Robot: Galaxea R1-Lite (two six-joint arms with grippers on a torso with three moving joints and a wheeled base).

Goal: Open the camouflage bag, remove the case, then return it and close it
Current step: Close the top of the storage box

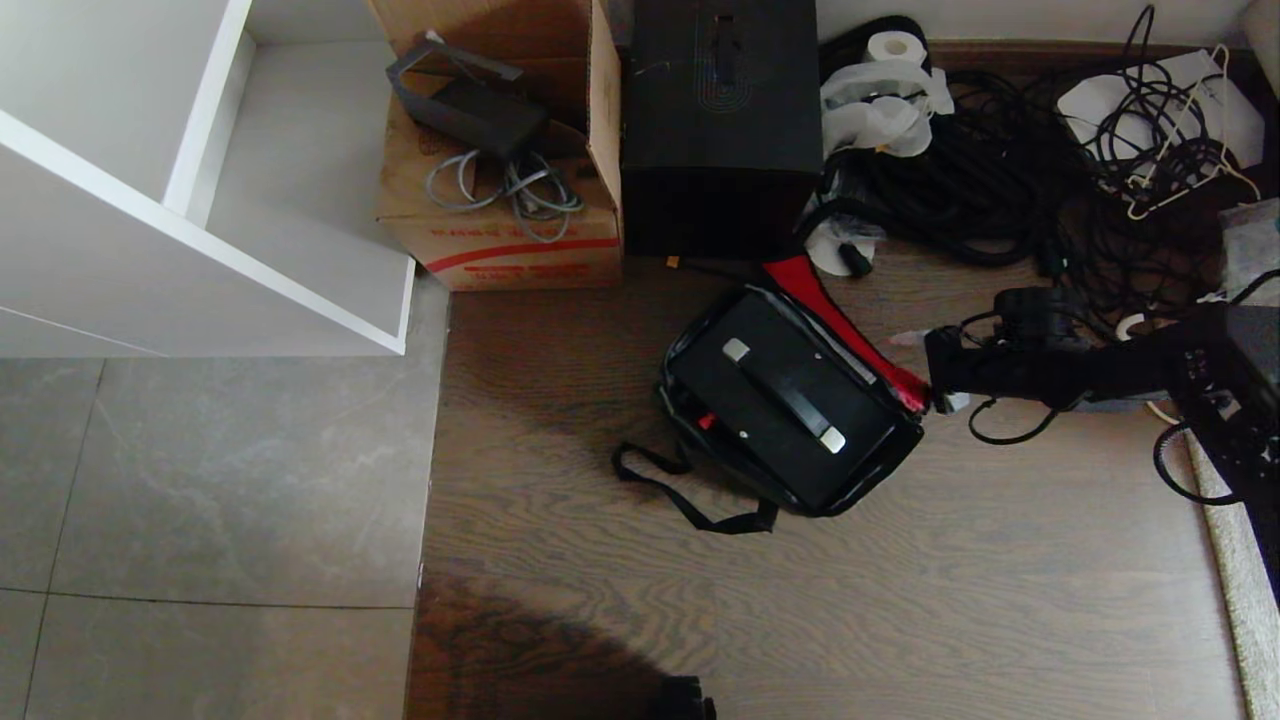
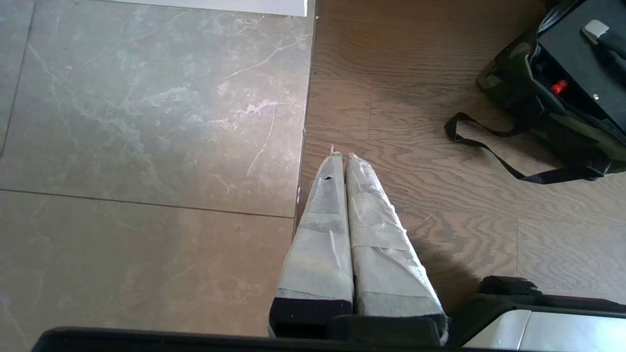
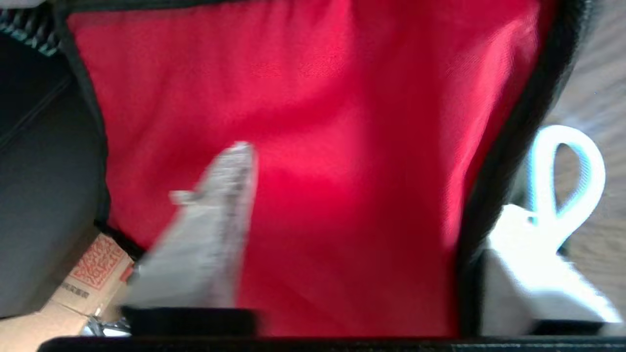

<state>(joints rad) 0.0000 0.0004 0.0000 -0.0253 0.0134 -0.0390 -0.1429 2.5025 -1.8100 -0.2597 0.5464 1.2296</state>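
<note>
The camouflage bag lies open on the wooden floor, and its strap trails toward me. The flat black case sits inside it, bar handle facing up. The red-lined flap stands up along the bag's far right side. My right gripper is at the flap's near end. In the right wrist view one finger lies against the red lining; the other finger is outside the flap's black edge, a wide gap between them. My left gripper hangs shut over the floor, left of the bag.
A tall black box and a brown carton stand just behind the bag. A tangle of black cables and white paper rolls fills the back right. A white cabinet is at the left, a rug edge at the right.
</note>
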